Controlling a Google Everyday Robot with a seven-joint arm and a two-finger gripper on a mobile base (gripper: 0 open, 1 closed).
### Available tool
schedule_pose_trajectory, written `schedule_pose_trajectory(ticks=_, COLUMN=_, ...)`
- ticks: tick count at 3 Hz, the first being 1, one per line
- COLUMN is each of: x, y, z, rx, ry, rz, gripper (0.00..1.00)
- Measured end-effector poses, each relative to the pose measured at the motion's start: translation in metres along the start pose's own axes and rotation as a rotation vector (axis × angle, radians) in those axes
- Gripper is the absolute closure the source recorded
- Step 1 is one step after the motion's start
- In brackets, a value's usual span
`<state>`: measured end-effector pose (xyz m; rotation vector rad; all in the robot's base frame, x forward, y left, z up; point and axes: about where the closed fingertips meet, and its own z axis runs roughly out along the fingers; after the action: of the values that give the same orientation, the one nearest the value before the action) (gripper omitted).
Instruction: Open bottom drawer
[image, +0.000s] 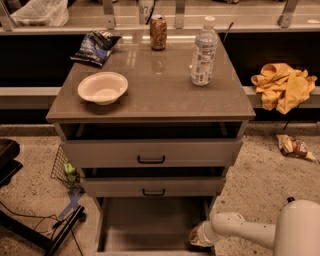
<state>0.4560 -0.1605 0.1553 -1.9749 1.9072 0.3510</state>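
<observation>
The grey cabinet (150, 107) has the bottom drawer (150, 222) drawn well forward beneath the middle drawer (150, 186), its plain grey inside showing and its front cut off by the lower edge of the view. The white arm (250, 232) reaches in from the right, and the claw (200, 236) sits at the drawer's right front corner; whether it is open or closed I cannot tell. A further pull from that corner could skew the drawer and jam its runners, or drag it right out
</observation>
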Motion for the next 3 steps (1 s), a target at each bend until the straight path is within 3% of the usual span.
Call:
schedule_pose_trajectory(ticks=1, x=0.004, y=0.01, z=0.0, rx=-0.004, ry=-0.013, rz=0.023, gripper=1.0)
schedule_pose_trajectory(ticks=2, x=0.01, y=0.049, z=-0.001, rx=-0.041, ry=-0.051, rz=0.084, gripper=1.0)
schedule_pose_trajectory(ticks=3, x=0.01, y=0.057, z=-0.001, rx=-0.055, ry=-0.059, rz=0.097, gripper=1.0)
